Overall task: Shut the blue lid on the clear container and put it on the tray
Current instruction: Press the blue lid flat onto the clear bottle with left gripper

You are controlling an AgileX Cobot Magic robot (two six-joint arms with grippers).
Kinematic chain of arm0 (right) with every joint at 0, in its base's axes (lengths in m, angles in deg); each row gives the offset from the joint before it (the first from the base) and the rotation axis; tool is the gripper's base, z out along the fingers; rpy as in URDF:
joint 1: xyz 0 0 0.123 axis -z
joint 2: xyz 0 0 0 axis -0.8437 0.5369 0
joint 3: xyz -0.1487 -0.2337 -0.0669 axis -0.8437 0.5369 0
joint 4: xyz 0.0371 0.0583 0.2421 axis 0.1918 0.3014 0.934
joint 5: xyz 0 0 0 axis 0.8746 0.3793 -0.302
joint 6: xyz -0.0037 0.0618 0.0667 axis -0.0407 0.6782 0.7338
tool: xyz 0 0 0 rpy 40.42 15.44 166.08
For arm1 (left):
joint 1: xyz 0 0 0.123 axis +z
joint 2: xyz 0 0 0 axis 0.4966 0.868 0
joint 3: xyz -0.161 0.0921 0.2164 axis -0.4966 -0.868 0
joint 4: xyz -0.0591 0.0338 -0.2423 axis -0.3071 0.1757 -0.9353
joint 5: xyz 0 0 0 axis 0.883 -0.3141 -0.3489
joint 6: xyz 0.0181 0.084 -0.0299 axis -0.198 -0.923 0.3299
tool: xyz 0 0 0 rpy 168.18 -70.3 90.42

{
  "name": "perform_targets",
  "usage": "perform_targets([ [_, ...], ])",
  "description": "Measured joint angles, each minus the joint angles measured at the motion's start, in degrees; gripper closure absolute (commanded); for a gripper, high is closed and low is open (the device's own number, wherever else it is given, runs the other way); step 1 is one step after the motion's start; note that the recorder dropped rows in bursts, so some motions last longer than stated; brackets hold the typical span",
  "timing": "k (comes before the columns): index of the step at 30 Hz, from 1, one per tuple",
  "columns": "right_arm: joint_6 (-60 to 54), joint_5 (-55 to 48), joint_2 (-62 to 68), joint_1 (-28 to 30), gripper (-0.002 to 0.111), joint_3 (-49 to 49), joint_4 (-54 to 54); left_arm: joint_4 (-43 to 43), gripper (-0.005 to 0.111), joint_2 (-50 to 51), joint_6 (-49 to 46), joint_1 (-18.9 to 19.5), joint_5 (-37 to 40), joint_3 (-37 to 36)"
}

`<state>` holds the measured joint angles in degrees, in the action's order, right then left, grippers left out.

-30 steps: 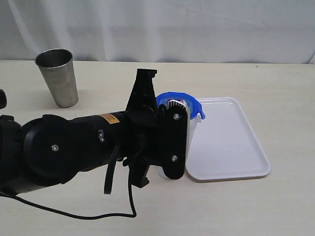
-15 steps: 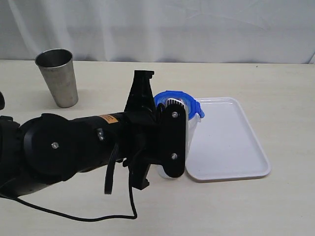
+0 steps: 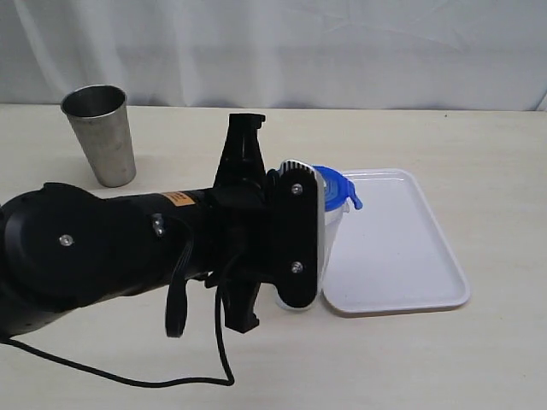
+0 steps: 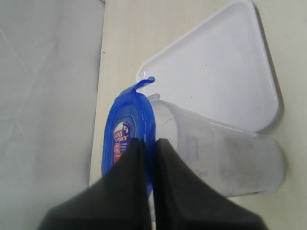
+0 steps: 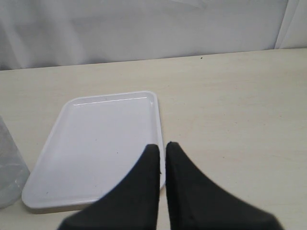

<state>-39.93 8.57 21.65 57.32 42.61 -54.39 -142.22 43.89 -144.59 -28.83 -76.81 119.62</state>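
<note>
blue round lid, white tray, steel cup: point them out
round blue plastic lid (image 4: 127, 112), left wrist view, top face
flat white plastic tray (image 3: 402, 248), exterior view, bare floor
grey steel cup (image 3: 104, 137), exterior view, side wall

Clearance: ahead of the right tool (image 5: 160, 146) the tray (image 5: 96, 139) lies bare, with open surface (image 5: 230, 96) beyond it; the clear container (image 4: 230, 163) stands just beside the tray, under the left tool (image 4: 149, 141) clamped on the blue lid (image 4: 125, 120); a steel cup (image 3: 101, 137) stands well apart from that tool.
</note>
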Motion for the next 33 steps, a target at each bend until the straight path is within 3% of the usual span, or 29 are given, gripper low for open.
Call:
perform_targets([
  [14, 0.0, 0.0, 0.0, 0.0, 0.104, 0.0, 0.0, -1.65, 0.107, 0.0, 0.0, 0.0, 1.77, 0.0],
  [33, 0.0, 0.0, 0.0, 0.0, 0.104, 0.0, 0.0, -1.25, 0.107, -0.45, -2.19, 0.0, -2.78, -4.13],
])
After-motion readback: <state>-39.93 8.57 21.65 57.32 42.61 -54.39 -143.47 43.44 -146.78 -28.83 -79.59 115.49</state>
